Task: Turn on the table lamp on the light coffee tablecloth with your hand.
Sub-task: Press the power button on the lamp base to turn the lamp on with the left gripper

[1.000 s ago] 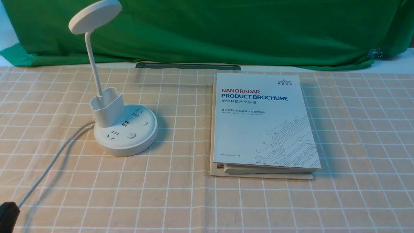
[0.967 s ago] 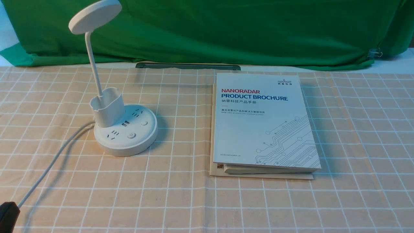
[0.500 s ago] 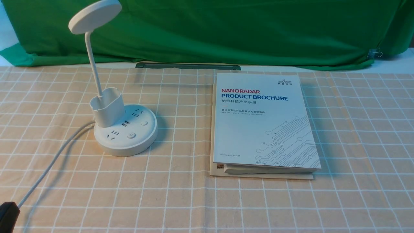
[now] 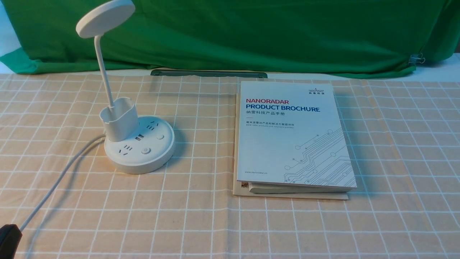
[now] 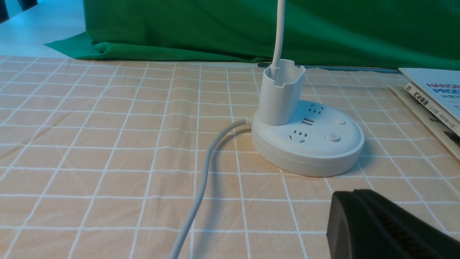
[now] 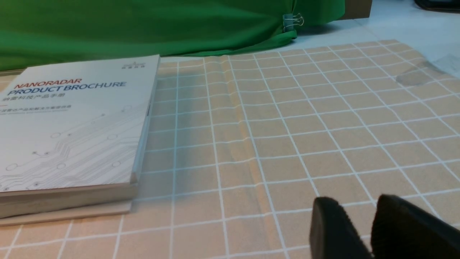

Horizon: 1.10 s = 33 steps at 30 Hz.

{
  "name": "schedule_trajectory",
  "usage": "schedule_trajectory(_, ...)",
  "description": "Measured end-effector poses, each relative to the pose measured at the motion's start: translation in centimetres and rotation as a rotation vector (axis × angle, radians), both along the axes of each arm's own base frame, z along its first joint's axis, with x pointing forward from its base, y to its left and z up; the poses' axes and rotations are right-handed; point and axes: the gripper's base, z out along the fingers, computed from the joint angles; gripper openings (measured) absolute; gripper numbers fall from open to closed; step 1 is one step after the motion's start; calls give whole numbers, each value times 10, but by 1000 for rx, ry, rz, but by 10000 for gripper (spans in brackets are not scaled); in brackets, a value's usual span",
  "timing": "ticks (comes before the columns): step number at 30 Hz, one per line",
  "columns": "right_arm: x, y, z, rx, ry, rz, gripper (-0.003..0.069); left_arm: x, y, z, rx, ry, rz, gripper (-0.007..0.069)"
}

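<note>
The white table lamp stands on the left of the light coffee tablecloth [image 4: 201,223], with its disc head [image 4: 105,18] up high, a cup [image 4: 119,122] and a round base [image 4: 140,147] carrying a power button [image 4: 145,150]. The lamp is unlit. Its white cord [image 4: 54,183] runs toward the near left. My left gripper [image 4: 9,239] shows only as a black tip at the near left corner. In the left wrist view the left gripper [image 5: 350,196] is shut and empty, short of the base [image 5: 309,144] and button [image 5: 332,137]. My right gripper [image 6: 359,208] is slightly open and empty over bare cloth.
A white product brochure [image 4: 291,136] lies on other booklets right of the lamp; it also shows in the right wrist view [image 6: 72,126]. A green backdrop cloth [image 4: 269,32] hangs along the far edge, with a dark flat strip [image 4: 208,73] at its foot.
</note>
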Motion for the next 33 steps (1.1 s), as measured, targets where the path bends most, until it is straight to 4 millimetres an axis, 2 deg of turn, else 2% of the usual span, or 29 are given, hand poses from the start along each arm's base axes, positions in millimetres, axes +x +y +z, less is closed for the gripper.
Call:
schedule_trajectory(6, 0, 0, 0, 0, 0, 0, 239, 0, 0, 1, 8, -7, 1, 1)
schedule_trajectory(10, 0, 0, 0, 0, 0, 0, 239, 1, 0, 9, 11, -103, 3, 1)
schedule_trajectory(17, 0, 0, 0, 1, 0, 0, 239, -9, 1, 53, -33, -603, 7, 1)
schedule_trajectory(23, 0, 0, 0, 1, 0, 0, 239, -26, 4, 77, -131, -918, 7, 1)
schedule_trajectory(28, 0, 0, 0, 1, 0, 0, 239, -32, 5, 83, -180, -1008, -9, 1)
schedule_trajectory(33, 0, 0, 0, 1, -1, 0, 239, -33, 4, 84, -203, -1019, -37, 1)
